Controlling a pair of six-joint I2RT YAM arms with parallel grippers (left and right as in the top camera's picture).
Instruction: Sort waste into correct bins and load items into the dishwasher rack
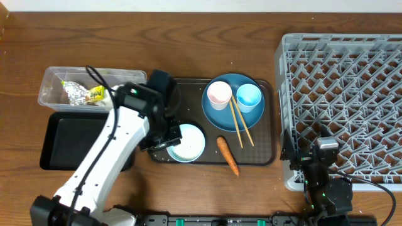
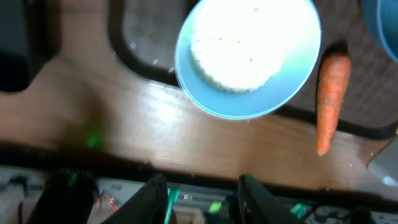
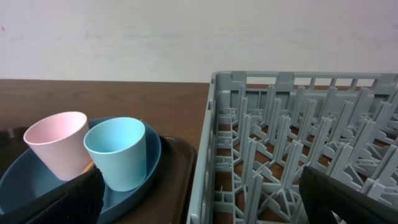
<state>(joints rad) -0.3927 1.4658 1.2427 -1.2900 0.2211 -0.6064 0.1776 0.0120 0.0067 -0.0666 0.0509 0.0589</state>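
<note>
Hovering my left gripper (image 2: 202, 190) near the light-blue bowl with white rice inside, I see its fingers spread and empty. The bowl sits at the edge of the dark brown serving tray (image 2: 143, 37), with the small orange carrot (image 2: 333, 93) just beside it. My right gripper (image 3: 205, 208) sits with its fingers apart, holding nothing, at the large grey plastic lattice rack (image 3: 298, 124).

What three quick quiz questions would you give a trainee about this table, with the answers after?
1. True or false: the grey rack already holds the light-blue bowl.
2. What lies in the clear tub? A crumpled foil; B carrot; C chopsticks.
3. Fill in: the pink cup and the light blue cup stand on the blue ____.
Key: 1 false; 2 A; 3 plate.
</note>
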